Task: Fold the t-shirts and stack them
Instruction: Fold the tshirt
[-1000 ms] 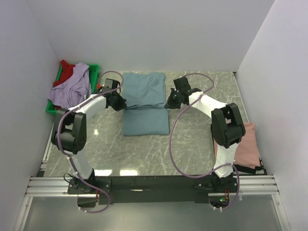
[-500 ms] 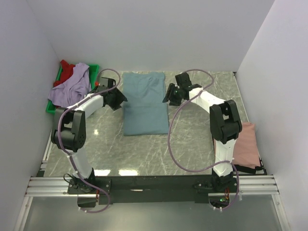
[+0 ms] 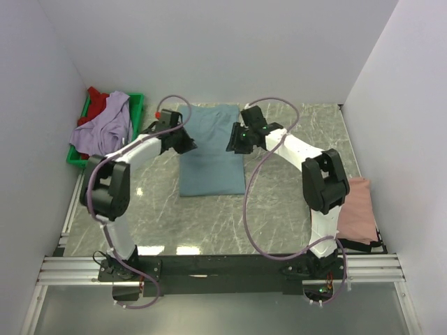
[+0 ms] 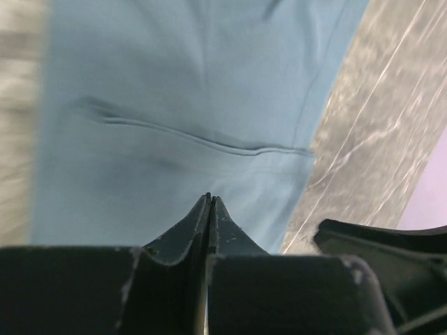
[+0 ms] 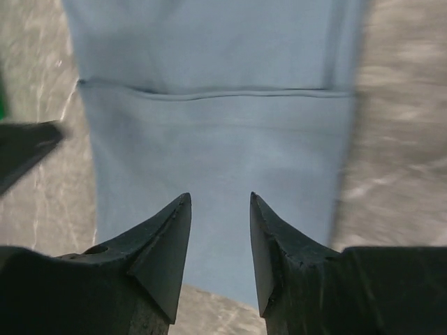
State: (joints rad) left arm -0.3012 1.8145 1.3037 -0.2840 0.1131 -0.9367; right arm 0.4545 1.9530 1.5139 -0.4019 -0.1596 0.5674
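A dusty grey-blue t-shirt (image 3: 209, 157) lies folded into a long strip in the middle of the table, with a crosswise fold line showing (image 4: 174, 91) (image 5: 209, 125). My left gripper (image 3: 188, 144) (image 4: 209, 199) hovers over the strip's left edge, shut with nothing between its fingers. My right gripper (image 3: 232, 143) (image 5: 220, 201) hovers over the right edge, open and empty. A lavender t-shirt (image 3: 105, 129) and a red t-shirt (image 3: 98, 102) are heaped at the far left. Beside the right arm's base lies a salmon pink t-shirt (image 3: 360, 209).
A green plastic tray (image 3: 72, 159) at the far left holds the lavender and red heap. White walls close in the table (image 3: 279, 202) at the back and both sides. Purple cables loop off both arms.
Both grippers have let go of the grey-blue shirt's fold and moved up and inward over its edges. The right one now stands open and the left is shut again.
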